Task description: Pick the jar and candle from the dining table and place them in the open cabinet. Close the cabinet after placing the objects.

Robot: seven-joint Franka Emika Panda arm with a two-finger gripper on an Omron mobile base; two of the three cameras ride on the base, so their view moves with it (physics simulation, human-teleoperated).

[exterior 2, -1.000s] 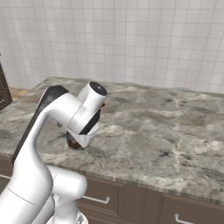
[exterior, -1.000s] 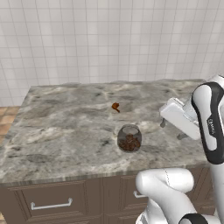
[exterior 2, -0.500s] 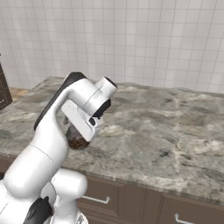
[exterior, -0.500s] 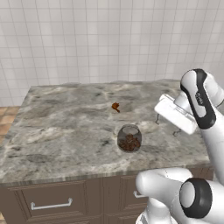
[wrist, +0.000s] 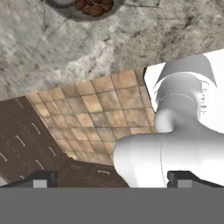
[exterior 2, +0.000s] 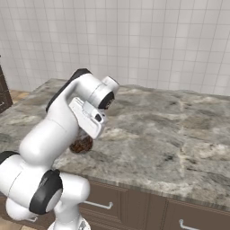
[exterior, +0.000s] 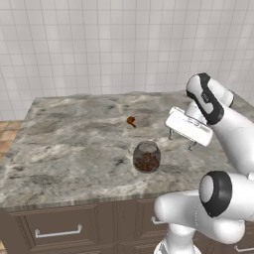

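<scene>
A: Marble fills the left base view, the dining table (exterior: 69, 149) running from the left edge across the middle of the frame. What's on it?

B: Centre frame, slightly low, the jar (exterior: 147, 157) stands upright near the front edge, brown lumps showing through the glass. Above it, towards the middle of the slab, a small orange-brown lump (exterior: 131, 121) lies well apart from the jar.

A: And moving right?

B: Right of centre, the gripper (exterior: 180, 140) hangs over the table, up and to the right of the jar, touching nothing. Its two fingers (exterior: 170, 133) point down at the marble with clear space between them, so it's parted and carrying nothing.

A: Right base view?

B: At far left a sliver of dark brown wood (exterior 2: 3, 92). Left of centre the arm covers most of the jar (exterior 2: 81, 145); only a brown patch peeks out below the hand.

A: Hand view?

B: Top left, the jar (wrist: 85, 8) is cut by the upper edge, sitting on the marble (wrist: 39, 48). Below, tan floor tiles (wrist: 92, 109) mid-frame and dark drawer fronts (wrist: 26, 144) at lower left.
</scene>
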